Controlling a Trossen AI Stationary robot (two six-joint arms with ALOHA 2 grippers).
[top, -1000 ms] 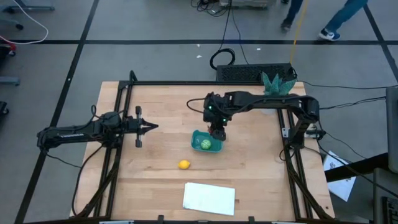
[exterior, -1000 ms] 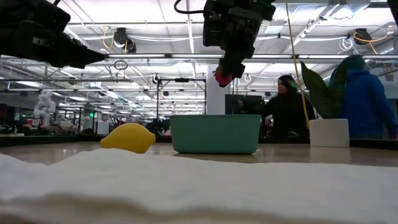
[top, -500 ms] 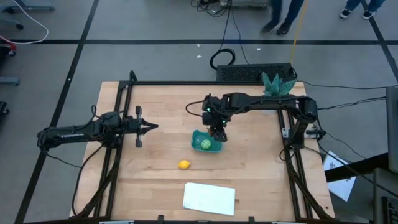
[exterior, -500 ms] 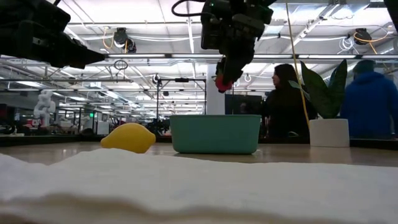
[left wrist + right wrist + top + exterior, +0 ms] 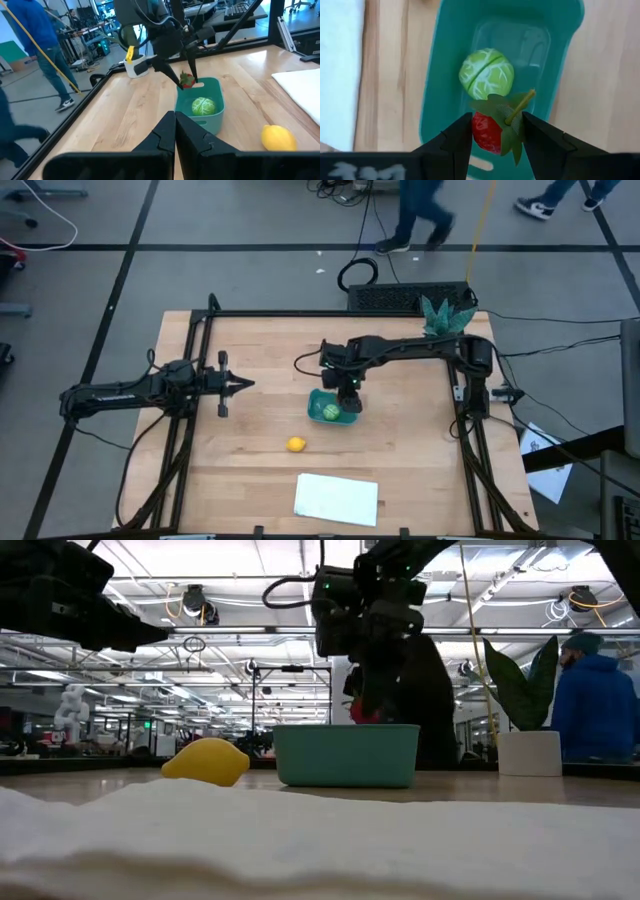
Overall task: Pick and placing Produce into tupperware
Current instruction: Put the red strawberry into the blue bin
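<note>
High view: the right gripper (image 5: pixel 347 392), clamped on a red strawberry (image 5: pixel 487 132), hangs over the teal tupperware (image 5: pixel 332 410) at table centre, where a light-green ball (image 5: pixel 329 412) lies inside. A yellow lemon (image 5: pixel 295 444) rests at the tub's seven o'clock. The left gripper (image 5: pixel 243 383), fingers together, waits at nine o'clock.

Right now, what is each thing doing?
strawberry: held over the tub, not yet dropped.
green ball: lying inside the tub.
lemon: on the table, outside the tub.
tub: upright, open.
right gripper: jaws shut on the strawberry.
left gripper: shut, empty, waiting apart.
</note>
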